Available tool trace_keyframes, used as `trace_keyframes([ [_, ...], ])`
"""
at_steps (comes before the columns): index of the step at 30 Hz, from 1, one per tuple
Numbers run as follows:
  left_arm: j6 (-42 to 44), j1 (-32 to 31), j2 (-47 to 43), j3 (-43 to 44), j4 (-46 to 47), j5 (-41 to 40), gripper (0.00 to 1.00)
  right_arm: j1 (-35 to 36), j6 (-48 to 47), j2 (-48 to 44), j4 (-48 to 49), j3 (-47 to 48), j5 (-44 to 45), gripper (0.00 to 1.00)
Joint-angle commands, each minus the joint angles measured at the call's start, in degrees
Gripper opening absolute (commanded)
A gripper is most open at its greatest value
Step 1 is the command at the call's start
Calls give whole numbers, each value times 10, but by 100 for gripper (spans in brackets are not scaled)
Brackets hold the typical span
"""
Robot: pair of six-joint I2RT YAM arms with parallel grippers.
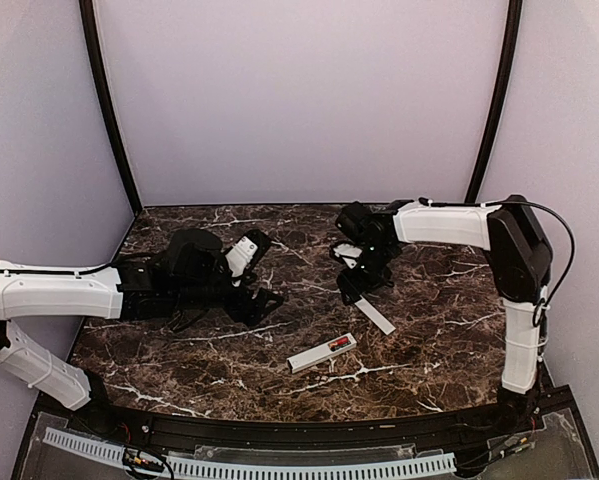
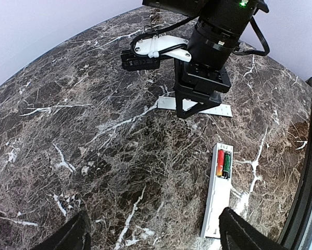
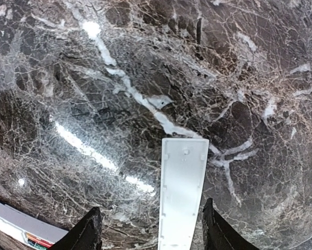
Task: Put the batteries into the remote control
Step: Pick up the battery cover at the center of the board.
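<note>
The right gripper (image 3: pixel 151 208) stands just right of the middle of the table (image 1: pixel 179 350), its fingers (image 3: pixel 88 232) parted and clasping nothing. A flat white strip (image 3: pixel 182 192) lies on the marble between them. There is a clear gap on one side of it, while the other finger sits just beside the strip's edge; whether it touches cannot be told.

The left gripper (image 2: pixel 154 219) hangs at mid-left with its fingers (image 2: pixel 72 237) spread wide, empty and touching nothing.

The remote (image 1: pixel 314 356) lies flat near the middle of the table toward the near edge, apart from both grippers and just near-left of the strip. Its compartment is uncovered at the right end, and two batteries (image 2: pixel 223 164) sit side by side inside it.
</note>
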Motion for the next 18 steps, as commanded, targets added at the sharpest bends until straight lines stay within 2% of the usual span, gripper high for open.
trace_keyframes([
  [1, -3, 3, -3, 9, 4, 7, 84, -10, -2, 42, -2, 21, 13, 62],
  [9, 0, 4, -4, 8, 2, 1, 84, -14, -12, 93, -12, 71, 38, 59],
  [18, 0, 4, 1, 11, 7, 6, 84, -13, -13, 72, -32, 103, 54, 53],
])
